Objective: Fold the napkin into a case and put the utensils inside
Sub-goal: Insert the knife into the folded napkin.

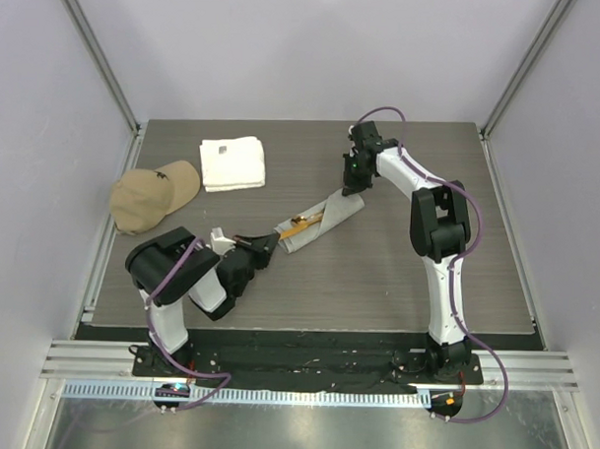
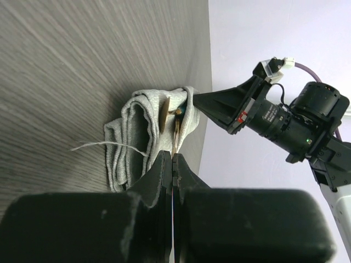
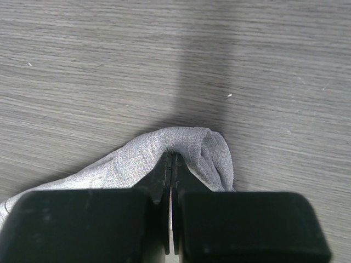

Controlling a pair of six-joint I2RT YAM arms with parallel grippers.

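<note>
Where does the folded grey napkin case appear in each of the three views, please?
Top external: napkin case lies diagonally, just above centre.
Left wrist: napkin case centre-left.
Right wrist: napkin case lower centre.
Shared landmark: the right end effector pinching its far end, visible in all three.

Inside case (image 1: 338,214), utensils (image 1: 302,223) only partly hidden
</note>
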